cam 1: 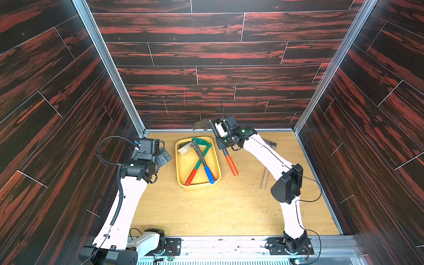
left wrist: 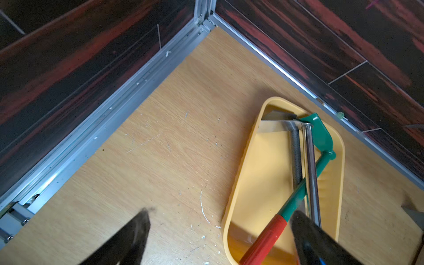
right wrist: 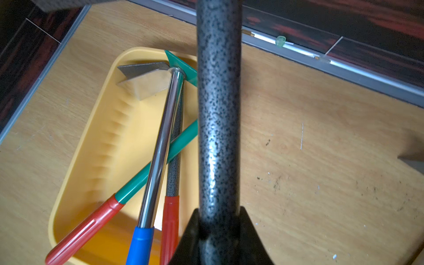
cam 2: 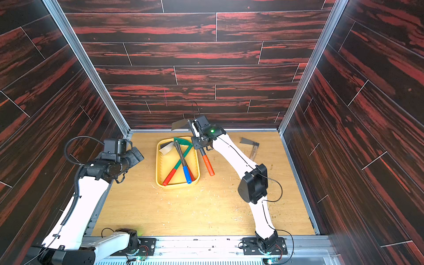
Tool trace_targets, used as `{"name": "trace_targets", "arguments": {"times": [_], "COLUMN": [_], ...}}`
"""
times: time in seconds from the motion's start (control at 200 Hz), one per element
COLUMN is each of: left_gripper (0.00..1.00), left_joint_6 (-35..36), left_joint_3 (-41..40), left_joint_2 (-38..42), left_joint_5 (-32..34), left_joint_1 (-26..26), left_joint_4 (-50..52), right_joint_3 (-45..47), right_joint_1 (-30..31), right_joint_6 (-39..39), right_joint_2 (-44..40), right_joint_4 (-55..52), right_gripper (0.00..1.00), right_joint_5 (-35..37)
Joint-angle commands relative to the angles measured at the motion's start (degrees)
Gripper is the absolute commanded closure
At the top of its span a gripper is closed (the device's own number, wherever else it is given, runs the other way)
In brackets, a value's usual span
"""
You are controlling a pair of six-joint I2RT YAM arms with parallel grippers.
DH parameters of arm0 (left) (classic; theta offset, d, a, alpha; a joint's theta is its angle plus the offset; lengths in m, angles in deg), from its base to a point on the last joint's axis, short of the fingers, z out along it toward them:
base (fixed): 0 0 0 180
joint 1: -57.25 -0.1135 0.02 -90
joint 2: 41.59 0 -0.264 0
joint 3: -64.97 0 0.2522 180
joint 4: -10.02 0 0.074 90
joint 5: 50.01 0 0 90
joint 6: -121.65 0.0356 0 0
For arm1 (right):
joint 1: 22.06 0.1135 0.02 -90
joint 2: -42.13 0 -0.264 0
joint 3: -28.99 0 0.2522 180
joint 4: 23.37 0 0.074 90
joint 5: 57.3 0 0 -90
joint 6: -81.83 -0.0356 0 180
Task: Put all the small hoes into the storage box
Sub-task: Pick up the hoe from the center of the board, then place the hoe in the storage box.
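Observation:
My right gripper (cam 1: 218, 134) is shut on the dark speckled shaft of the small hoe (cam 1: 231, 164), which has an orange-red grip. It hangs tilted above the table, just right of the storage box (cam 1: 197, 186). Its grey blade (cam 1: 200, 125) points to the left. In the right wrist view the shaft (right wrist: 218, 114) runs straight out between the shut fingers of the gripper (right wrist: 219, 220). The yellow box (right wrist: 114, 137) holds three other hoes: green-shafted, chrome with a blue grip, and dark with a red grip. My left gripper (cam 1: 164, 156) stands open to the left of the box, holding nothing (left wrist: 221, 212).
A wooden-handled hoe (cam 1: 265, 179) lies on the table at the right, partly behind my right arm. Dark wall panels close in the back and both sides. Small white chips are scattered over the wooden tabletop (cam 1: 206, 211).

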Motion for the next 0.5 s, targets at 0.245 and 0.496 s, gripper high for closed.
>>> {"name": "trace_targets", "arguments": {"times": [0.245, 0.496], "left_gripper": [0.01, 0.01], "left_joint_6": [-0.3, -0.3], "left_joint_3": [2.5, 2.2], "left_joint_2": [3.8, 4.1], "left_joint_5": [1.2, 0.9], "left_joint_1": [-3.0, -3.7], "left_joint_4": [3.6, 3.8], "right_joint_3": [-10.5, -12.0], "right_joint_1": [3.0, 4.5], "right_joint_6": [3.8, 4.2], "right_joint_2": [5.4, 6.4], "right_joint_4": [-3.6, -4.5], "right_gripper": [0.96, 0.96], "right_joint_5": [-2.0, -2.7]}}
